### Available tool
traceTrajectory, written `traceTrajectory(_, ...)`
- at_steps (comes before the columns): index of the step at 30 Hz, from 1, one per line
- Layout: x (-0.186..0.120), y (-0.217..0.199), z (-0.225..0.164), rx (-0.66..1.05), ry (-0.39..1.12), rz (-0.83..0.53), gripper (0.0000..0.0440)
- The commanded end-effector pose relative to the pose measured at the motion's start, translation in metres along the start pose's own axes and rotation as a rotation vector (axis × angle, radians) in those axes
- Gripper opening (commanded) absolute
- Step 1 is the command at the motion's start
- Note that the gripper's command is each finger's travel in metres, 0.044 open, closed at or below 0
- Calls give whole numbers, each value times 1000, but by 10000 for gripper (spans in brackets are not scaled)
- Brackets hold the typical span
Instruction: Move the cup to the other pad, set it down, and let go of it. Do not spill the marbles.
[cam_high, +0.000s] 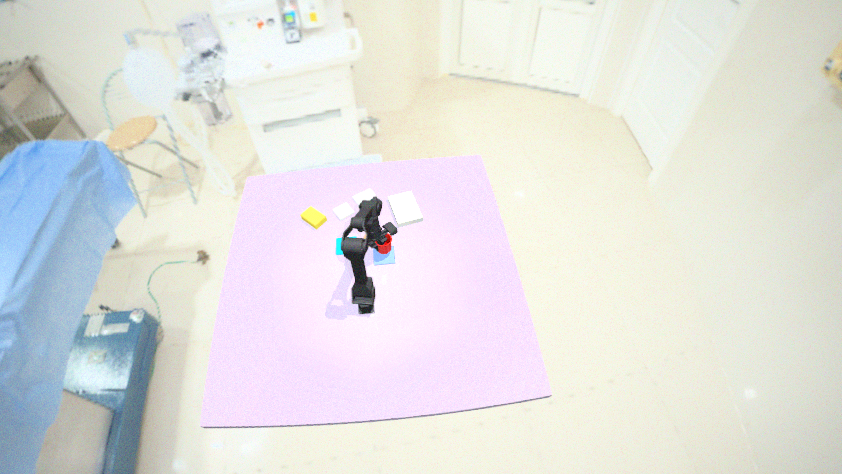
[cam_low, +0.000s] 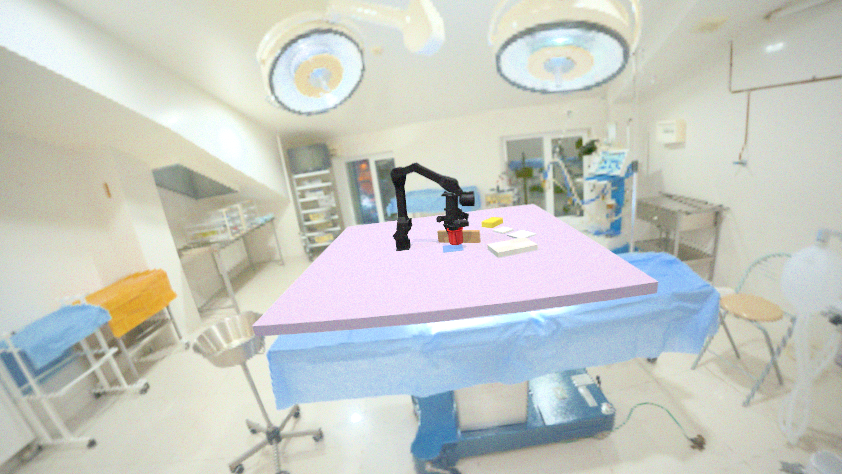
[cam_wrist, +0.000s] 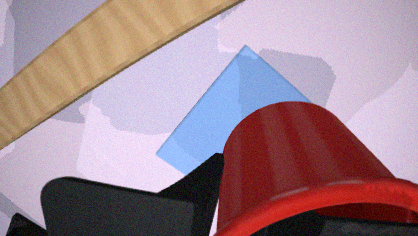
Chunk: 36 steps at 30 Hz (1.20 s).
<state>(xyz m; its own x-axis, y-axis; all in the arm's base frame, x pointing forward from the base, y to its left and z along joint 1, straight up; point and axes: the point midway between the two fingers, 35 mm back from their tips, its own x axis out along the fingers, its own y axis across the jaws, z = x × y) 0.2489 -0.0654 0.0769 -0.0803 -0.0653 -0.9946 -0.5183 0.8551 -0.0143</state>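
Where you look for lettering, the handheld device (cam_high: 290, 23) on the white cabinet (cam_high: 300, 88) shows a coloured screen, its characters too small to read.

In the wrist view, your gripper (cam_high: 380, 239) (cam_low: 455, 224) (cam_wrist: 229, 163) is drawn nearly together and has hold of the red cup (cam_high: 384, 245) (cam_low: 455, 236) (cam_wrist: 295, 145) by its wall. One finger lies against the outside; the other shows dark within the rim, partly hidden. The cup appears raised a little above the blue pad (cam_high: 384, 259) (cam_low: 452, 248) (cam_wrist: 205, 120), its mouth upward in the exterior view; you cannot tell a slight tilt. The marbles are hidden from you.

Note the edges: the wooden bar (cam_low: 472, 236) (cam_wrist: 125, 47) stands near the cup, between the blue pad and the cyan pad (cam_high: 339, 246), which the black arm (cam_high: 358, 267) (cam_low: 401, 200) partly covers in the top view. The white box (cam_high: 405, 207) (cam_low: 512, 247) lies near the gripper, and the yellow block (cam_high: 313, 217) (cam_low: 492, 222) sits well apart from the cup. From the blue pad, you have a broad stretch of table (cam_high: 382, 365) (cam_low: 412, 288) toward the exterior camera.
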Motion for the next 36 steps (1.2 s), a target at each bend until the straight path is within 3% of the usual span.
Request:
traceTrajectory(1,-11,-1,7,-25,-23,-8,3)
traceTrajectory(20,-51,10,52,-120,-114,-67,0)
traceTrajectory(36,-66,41,98,-204,-188,-105,0)
